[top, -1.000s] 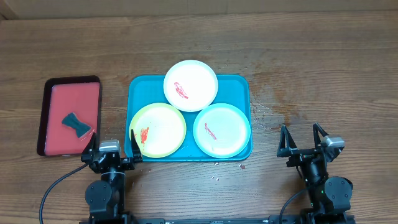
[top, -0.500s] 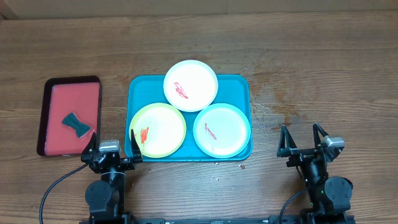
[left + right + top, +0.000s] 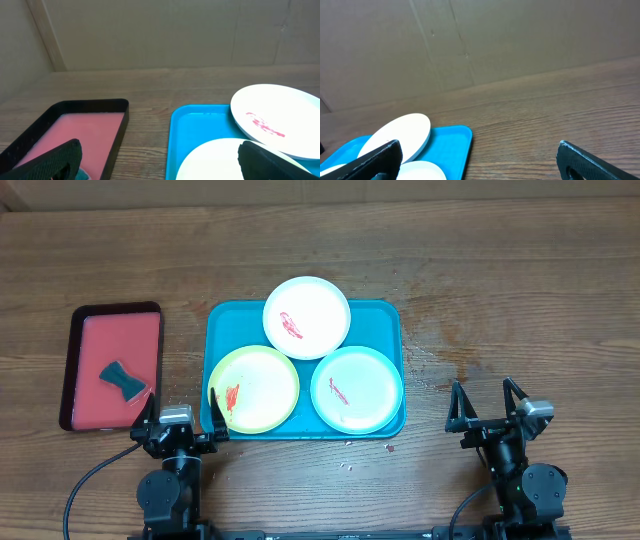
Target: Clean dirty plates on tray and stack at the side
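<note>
The teal-blue tray (image 3: 220, 320) lies mid-table and holds three plates. The white plate (image 3: 307, 317) with a red smear rests at the tray's far edge, partly on the other two. The yellow-green plate (image 3: 254, 388) with a red smear is front left. The pale mint plate (image 3: 357, 388) with a red smear is front right. My left gripper (image 3: 180, 412) is open and empty at the tray's front-left corner. My right gripper (image 3: 487, 402) is open and empty, right of the tray. The left wrist view shows the tray (image 3: 192, 125), white plate (image 3: 277, 122) and yellow-green plate (image 3: 215, 160).
A smaller dark-rimmed tray (image 3: 72, 360) with a red inside sits left of the teal tray and holds a dark teal sponge (image 3: 122, 378). Small red specks mark the wood right of the teal tray. A cardboard wall stands behind the table.
</note>
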